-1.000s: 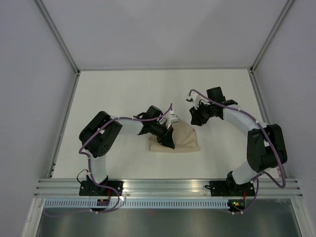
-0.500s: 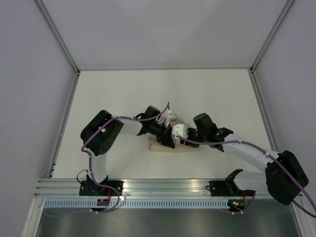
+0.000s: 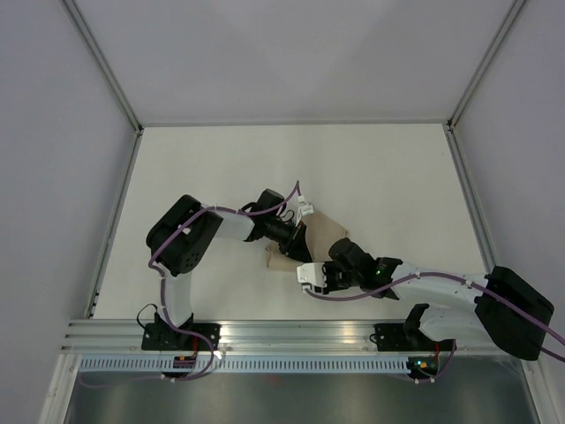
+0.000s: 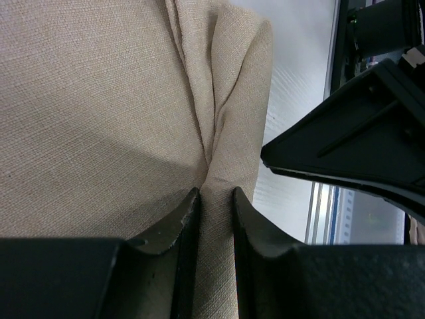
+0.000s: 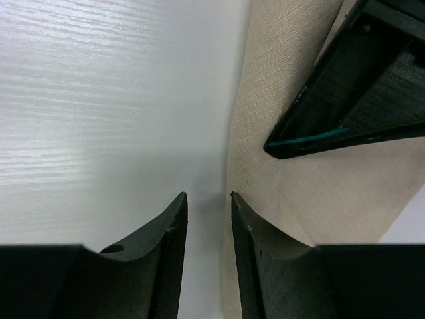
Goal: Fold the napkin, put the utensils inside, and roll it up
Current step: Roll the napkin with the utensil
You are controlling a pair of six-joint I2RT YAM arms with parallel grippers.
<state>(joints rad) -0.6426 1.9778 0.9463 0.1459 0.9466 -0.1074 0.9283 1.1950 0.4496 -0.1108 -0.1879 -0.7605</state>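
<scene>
Centre of the overhead view: the bunched napkin (image 3: 325, 231) lies on the bench (image 3: 221, 168). The left gripper (image 4: 216, 199) pinches a fold of it; the right gripper (image 5: 209, 196), jaws narrowly apart, sits at its edge.

left gripper (image 4: 216, 194): nearly closed, pinching | right gripper (image 5: 208, 197): jaws narrowly apart

The left arm (image 3: 231, 225) and the right arm (image 3: 441, 284) are built alike: smooth white tube links joined by bulky matte black joint housings (image 3: 183, 243). A thin purple cable (image 3: 353, 299) runs along each arm. Both stand on flat black base plates (image 3: 181, 336), and a small green light (image 3: 417, 363) glows at the right one. The left tool (image 4: 216, 206) and the right tool (image 5: 207, 206) have matte black, curved, tapering fingers.
</scene>
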